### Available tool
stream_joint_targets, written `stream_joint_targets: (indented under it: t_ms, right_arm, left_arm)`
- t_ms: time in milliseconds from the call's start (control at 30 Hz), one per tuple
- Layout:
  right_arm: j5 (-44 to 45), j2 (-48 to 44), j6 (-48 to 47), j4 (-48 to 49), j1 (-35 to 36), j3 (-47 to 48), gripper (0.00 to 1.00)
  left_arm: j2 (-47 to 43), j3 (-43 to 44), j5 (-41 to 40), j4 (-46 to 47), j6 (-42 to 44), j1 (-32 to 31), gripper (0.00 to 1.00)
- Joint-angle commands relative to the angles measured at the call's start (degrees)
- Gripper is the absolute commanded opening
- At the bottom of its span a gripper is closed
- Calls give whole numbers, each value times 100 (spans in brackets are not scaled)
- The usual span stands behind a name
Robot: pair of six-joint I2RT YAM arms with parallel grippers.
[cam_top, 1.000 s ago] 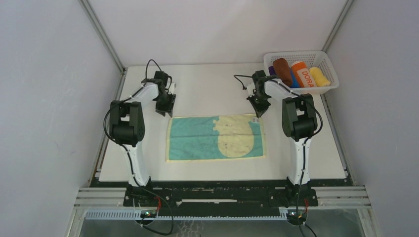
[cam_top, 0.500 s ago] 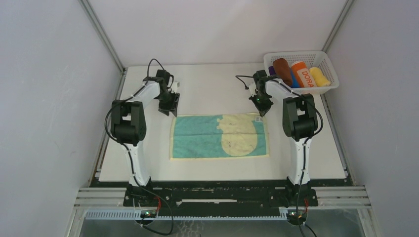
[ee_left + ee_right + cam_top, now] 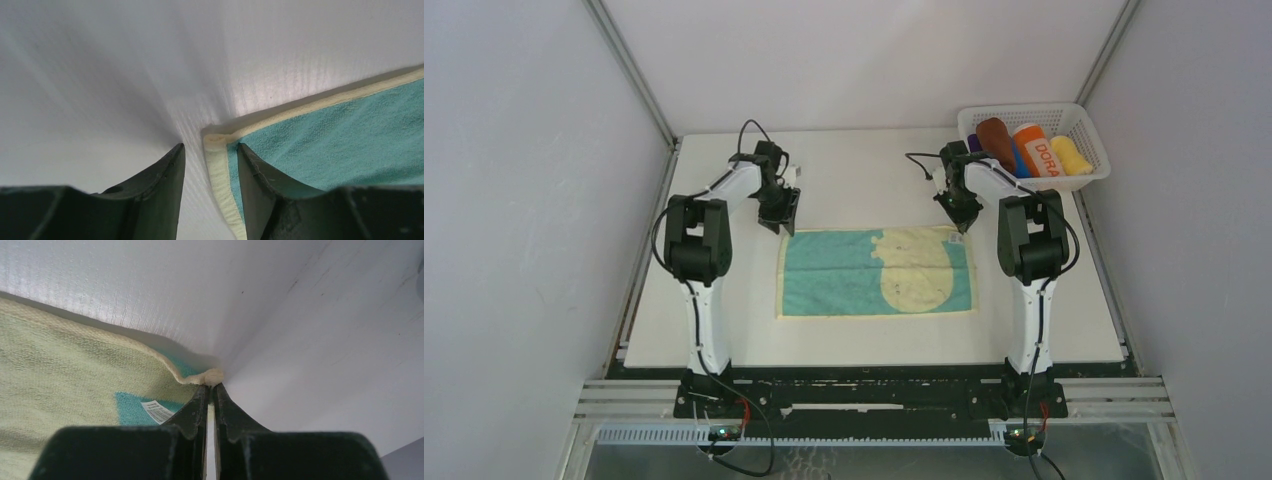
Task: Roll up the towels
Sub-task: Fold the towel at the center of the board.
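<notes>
Towels come first: I count two. One teal towel (image 3: 844, 275) lies flat in the middle of the bench (image 3: 854, 170). It has a big pale yellow patch on its right half. One brown towel (image 3: 996, 143) is rolled up in the white basket (image 3: 1024, 108) at the far right corner of the bench.

There are four other rolls in the basket with it: one purple roll (image 3: 971, 143), one blue roll (image 3: 1020, 162), one orange roll (image 3: 1040, 150) that says "DORA", and one yellow roll (image 3: 1072, 155).

There are two arms, each with one gripper. The left gripper (image 3: 780, 215) is at the far left corner of the teal towel. Its two fingers are apart, and the cream edge of the towel runs between them. The right gripper (image 3: 964, 220) is at the far right corner. Its fingers are pressed together on that corner, which is bunched up at their tips. A small white tag (image 3: 156, 411) sits on the towel just beside them.

The right arm stands between the teal towel and the basket.
</notes>
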Motion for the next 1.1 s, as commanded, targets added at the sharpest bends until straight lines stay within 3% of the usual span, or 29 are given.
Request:
stream_joint_targets:
  t_ms: [0, 333, 1067]
  right_arm:
    - [112, -100, -113, 148, 11, -75, 0]
    - [157, -72, -89, 181, 11, -79, 0]
    - [215, -165, -87, 300, 33, -123, 0]
  left_arm:
    - [188, 376, 60, 5, -149, -50, 47]
    - [446, 655, -152, -324, -230, -140, 39]
    - [686, 918, -400, -599, -332, -294, 40]
